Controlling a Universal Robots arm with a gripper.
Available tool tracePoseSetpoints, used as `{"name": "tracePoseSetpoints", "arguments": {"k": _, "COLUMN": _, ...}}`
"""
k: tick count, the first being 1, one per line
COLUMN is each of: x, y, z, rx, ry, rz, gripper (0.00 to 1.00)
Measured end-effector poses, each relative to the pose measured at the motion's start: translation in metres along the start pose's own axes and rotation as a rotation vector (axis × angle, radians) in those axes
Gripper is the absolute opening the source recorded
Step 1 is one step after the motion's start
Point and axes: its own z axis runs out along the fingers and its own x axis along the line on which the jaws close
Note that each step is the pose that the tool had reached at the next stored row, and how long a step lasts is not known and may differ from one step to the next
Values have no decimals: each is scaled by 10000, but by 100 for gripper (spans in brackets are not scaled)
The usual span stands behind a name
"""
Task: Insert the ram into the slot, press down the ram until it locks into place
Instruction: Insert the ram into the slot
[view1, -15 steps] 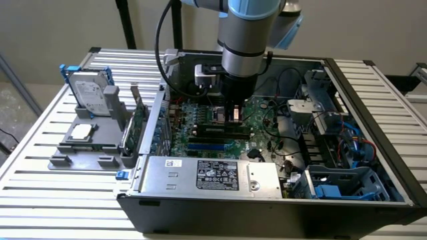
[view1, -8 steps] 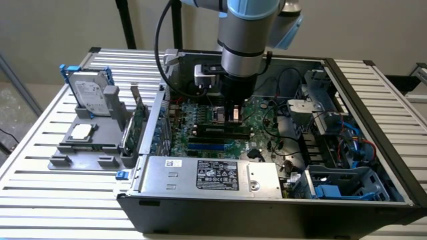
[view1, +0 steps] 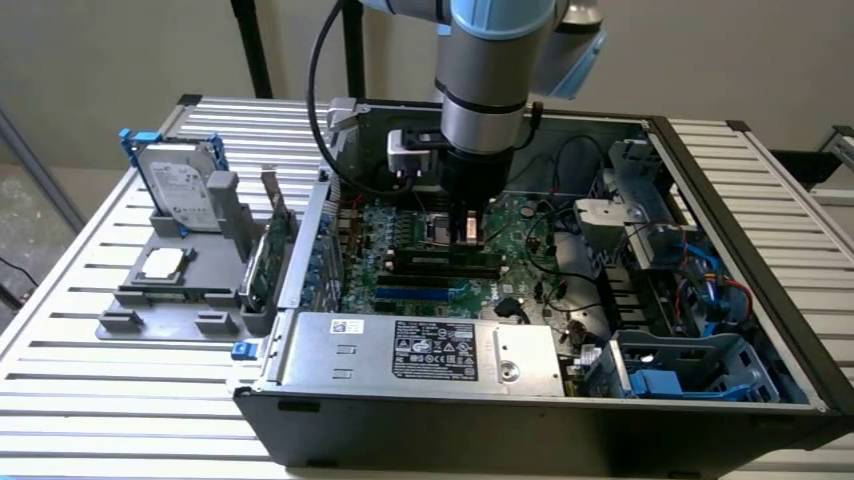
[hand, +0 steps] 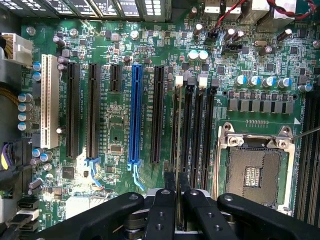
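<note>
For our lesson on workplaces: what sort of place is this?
Probably a robotics lab bench for computer assembly: the gripper holds the ram above the motherboard of an open computer case, on a slatted metal table, with a hard drive in a holder alongside.

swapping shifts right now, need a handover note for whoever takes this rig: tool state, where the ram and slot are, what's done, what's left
tool: shut on the ram, which stands edge-on between its fingers.
slot: in the bank of long black sockets between the blue socket and the CPU socket; the ram runs along it, lined up lengthwise.
done: ram is gripped and sits at the slot.
left: the pictures do not settle whether the ram is seated or the latch tabs have closed, so treat pressing down and locking as unconfirmed.
</note>
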Motion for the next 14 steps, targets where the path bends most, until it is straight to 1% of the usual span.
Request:
{"name": "tracePoseSetpoints", "arguments": {"k": 5, "x": -1, "y": 31, "z": 5, "rx": 101, "ry": 0, "rz": 46, "gripper": 14}}
{"name": "tracePoseSetpoints", "arguments": {"k": 14, "x": -1, "y": 38, "z": 25, "rx": 205, "ry": 4, "rz": 71, "gripper": 14}}
